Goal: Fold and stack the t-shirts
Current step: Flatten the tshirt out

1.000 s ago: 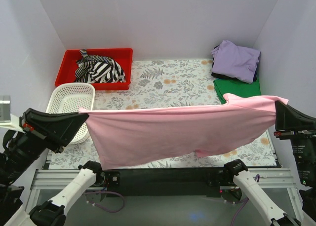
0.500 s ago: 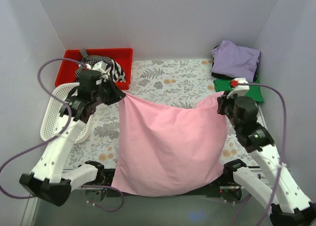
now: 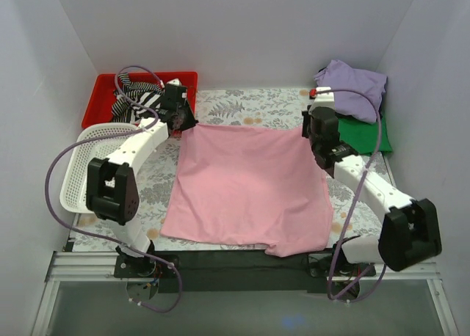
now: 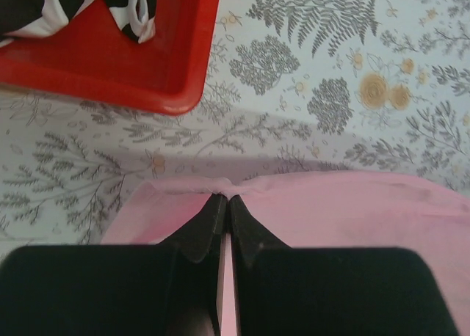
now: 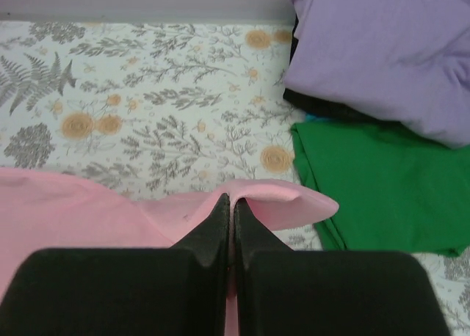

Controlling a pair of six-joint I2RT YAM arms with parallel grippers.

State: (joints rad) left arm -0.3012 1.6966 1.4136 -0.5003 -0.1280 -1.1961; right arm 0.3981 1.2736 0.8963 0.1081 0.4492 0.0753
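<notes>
The light pink t-shirt (image 3: 246, 182) is spread over the floral table cover, its far edge stretched between my two grippers. My left gripper (image 3: 182, 125) is shut on the shirt's far left corner (image 4: 224, 189), near the red bin. My right gripper (image 3: 314, 134) is shut on the far right corner (image 5: 279, 198), just left of the green t-shirt (image 3: 361, 133) (image 5: 374, 189). The lavender t-shirt (image 3: 351, 89) (image 5: 389, 50) lies on a dark garment at the far right, partly over the green one.
A red bin (image 3: 103, 110) (image 4: 110, 64) with a black-and-white striped garment (image 3: 143, 101) sits at the far left. A white basket (image 3: 77, 171) stands in front of it. White walls close in on three sides.
Both arms swung the pink shirt from a raised stretch near the front down and away. Its far edge is still held up, with both grippers at its far corners.
</notes>
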